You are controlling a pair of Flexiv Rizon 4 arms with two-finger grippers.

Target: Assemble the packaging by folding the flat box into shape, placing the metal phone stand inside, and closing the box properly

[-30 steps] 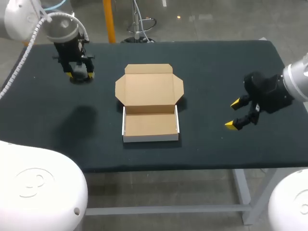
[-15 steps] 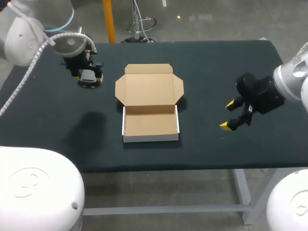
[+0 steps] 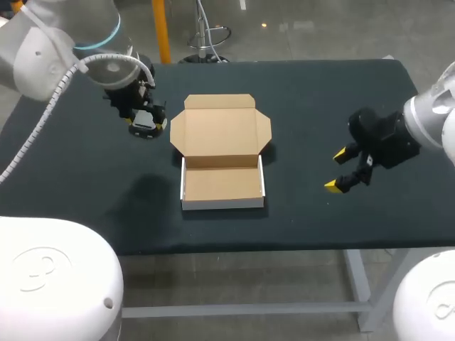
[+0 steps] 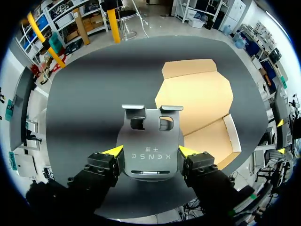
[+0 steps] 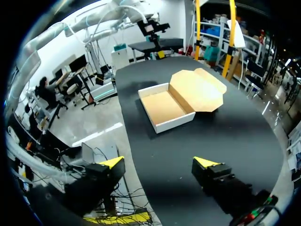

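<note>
The box (image 3: 222, 183) is folded up mid desk (image 3: 320, 92), lid (image 3: 220, 131) laid open, nothing inside yet. The metal phone stand (image 4: 149, 146) is pinched in the left end effector (image 4: 150, 151), just beside the lid. The right end effector (image 3: 340, 169) hangs spread and empty, well apart from the box. Left to do: stand in, lid shut.

Black matte table (image 3: 320, 92), grey metal legs (image 3: 358, 284) beneath its front edge
</note>
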